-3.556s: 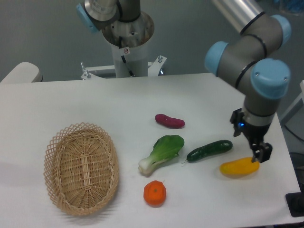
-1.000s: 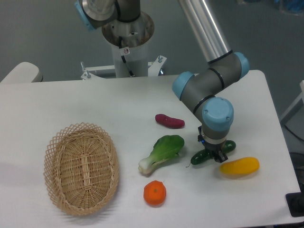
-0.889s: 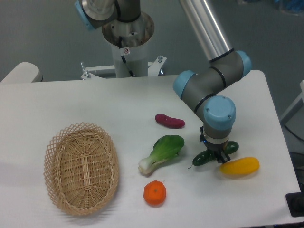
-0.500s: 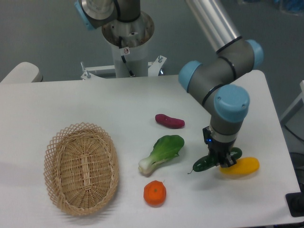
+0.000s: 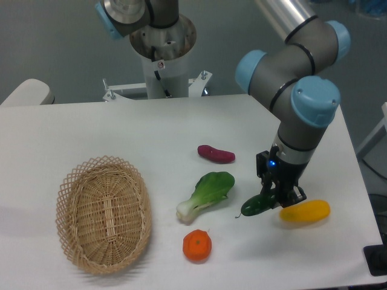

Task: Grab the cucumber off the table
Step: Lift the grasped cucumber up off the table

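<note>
I've got the gripper clamped on the cucumber near its right end; fingers closed round it, cuke tilted w/ its left tip low, just beside the yellow vegetable. That tip is well clear of the table. So I judge we're at the carry step: grasp made, pickup finished. Next move calls for a carry left to the basket, slow, since the hold is off-centre and the cuke could swing or slip. Count: 1 cucumber, 1 yellow veg, 1 bok choy, 1 purple veg, 1 orange fruit, 1 wicker basket.
</note>
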Available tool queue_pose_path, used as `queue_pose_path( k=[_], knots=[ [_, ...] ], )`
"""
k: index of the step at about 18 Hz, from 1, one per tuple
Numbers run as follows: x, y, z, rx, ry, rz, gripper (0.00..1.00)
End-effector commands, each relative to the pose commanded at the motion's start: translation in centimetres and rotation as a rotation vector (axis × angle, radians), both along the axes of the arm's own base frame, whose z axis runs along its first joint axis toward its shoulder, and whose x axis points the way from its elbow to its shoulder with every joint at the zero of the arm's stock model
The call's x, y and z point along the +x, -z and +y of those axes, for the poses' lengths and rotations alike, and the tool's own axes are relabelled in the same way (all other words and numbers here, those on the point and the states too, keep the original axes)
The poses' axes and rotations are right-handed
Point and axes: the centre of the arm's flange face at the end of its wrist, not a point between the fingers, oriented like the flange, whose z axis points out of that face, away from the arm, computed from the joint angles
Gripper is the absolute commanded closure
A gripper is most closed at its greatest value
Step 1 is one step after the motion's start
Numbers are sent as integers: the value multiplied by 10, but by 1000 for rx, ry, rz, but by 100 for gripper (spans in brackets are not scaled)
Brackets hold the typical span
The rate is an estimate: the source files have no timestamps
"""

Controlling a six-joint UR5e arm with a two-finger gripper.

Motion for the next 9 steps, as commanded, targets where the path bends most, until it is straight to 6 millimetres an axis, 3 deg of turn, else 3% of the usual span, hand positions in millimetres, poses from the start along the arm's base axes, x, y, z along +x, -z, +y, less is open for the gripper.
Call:
queue_pose_path(
  k=[9],
  knots=[
    [23,-20,10,12,-10,10,90]
  ],
)
